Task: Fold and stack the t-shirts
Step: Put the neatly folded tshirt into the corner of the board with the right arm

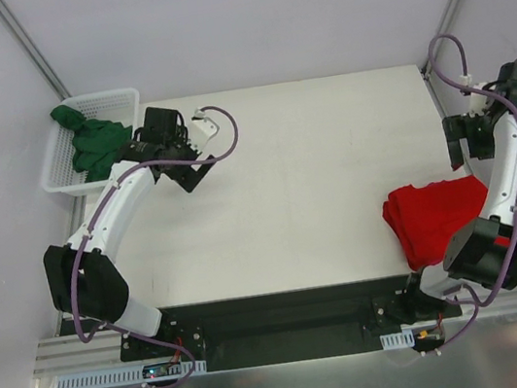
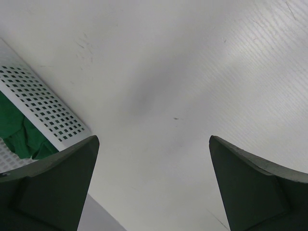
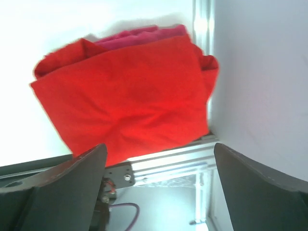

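A folded bright red t-shirt (image 1: 434,215) lies at the table's near right corner. In the right wrist view the red t-shirt (image 3: 125,96) sits on top of a magenta-pink t-shirt (image 3: 139,36), of which only the far edge shows. A dark green t-shirt (image 1: 93,141) lies crumpled in the white mesh basket (image 1: 111,101) at the far left. My left gripper (image 1: 181,152) hovers open over bare table just right of the basket, nothing between its fingers. My right gripper (image 1: 464,144) stands open above the red t-shirt's far right side, holding nothing. The left wrist view catches the green t-shirt (image 2: 19,137) behind the basket wall (image 2: 43,106).
An aluminium frame rail (image 3: 168,159) runs along the near edge under the red stack. A black base plate (image 1: 287,312) joins the two arm bases. Grey walls close in the table on the left, the back and the right.
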You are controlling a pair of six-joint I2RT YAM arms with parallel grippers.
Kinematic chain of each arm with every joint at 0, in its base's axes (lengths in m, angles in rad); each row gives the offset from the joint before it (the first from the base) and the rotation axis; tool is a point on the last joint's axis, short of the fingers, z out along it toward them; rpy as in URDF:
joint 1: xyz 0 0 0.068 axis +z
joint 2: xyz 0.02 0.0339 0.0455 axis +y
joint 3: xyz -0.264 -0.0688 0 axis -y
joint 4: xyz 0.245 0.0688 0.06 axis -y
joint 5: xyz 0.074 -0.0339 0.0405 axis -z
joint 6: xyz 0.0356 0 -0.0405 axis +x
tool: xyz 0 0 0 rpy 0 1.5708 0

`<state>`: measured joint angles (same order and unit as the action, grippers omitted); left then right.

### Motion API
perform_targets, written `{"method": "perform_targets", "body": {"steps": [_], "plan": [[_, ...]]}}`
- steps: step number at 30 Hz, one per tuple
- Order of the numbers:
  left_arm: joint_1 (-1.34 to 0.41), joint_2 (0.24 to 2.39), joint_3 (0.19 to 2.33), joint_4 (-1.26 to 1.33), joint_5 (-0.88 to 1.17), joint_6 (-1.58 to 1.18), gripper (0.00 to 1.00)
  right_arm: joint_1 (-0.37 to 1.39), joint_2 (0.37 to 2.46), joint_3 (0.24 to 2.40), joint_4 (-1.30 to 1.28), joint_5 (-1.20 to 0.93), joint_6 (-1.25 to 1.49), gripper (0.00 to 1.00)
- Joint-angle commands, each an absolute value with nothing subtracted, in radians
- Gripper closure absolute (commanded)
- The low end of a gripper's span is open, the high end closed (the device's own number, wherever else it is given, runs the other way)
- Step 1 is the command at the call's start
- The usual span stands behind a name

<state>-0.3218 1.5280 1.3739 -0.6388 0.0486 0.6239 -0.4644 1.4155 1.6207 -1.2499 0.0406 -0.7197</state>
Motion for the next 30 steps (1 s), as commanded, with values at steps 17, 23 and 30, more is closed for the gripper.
{"method": "perform_targets", "body": {"steps": [17, 23, 30], "plan": [[-0.331, 1.463, 1.370, -0.643, 0.074, 0.624, 0.01, -0.327, 1.266, 1.138, -1.079, -0.276, -0.666, 0.04], [-0.331, 1.448, 1.341, -0.643, 0.069, 0.627, 0.01, -0.273, 1.325, 1.120, -1.035, -0.322, -0.657, 0.04], [-0.331, 1.442, 1.325, -0.643, 0.069, 0.630, 0.01, -0.235, 1.407, 1.141, -1.023, -0.393, -0.680, 0.04]]}}
